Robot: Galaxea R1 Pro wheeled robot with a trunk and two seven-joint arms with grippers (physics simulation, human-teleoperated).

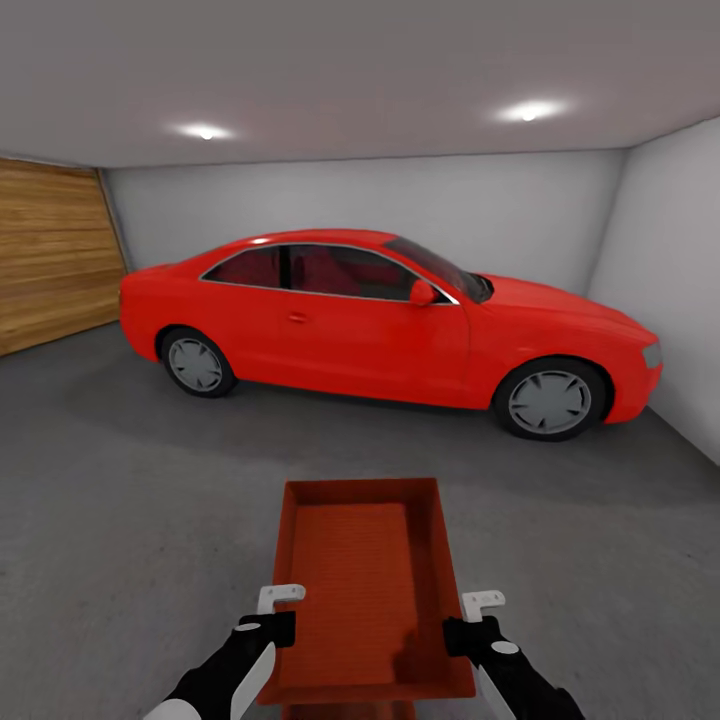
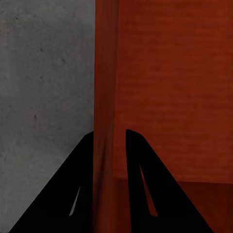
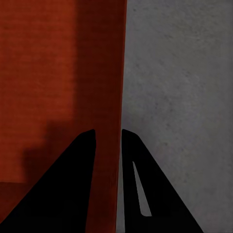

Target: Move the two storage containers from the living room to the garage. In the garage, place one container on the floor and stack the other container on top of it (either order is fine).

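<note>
Head view shows the storage container (image 1: 362, 585) held over the garage floor (image 1: 120, 520) — long axis running straight ahead; left gripper (image 1: 281, 612) and right gripper (image 1: 468, 620) each pinch a side wall between their jaws.

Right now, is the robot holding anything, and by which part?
Yes: one orange-red storage container, gripped by its two long side walls, the left end effector on one, the right end effector on the other.

Both arms forward — left pincer (image 2: 109, 145) and right pincer (image 3: 108, 143) clamped.
</note>
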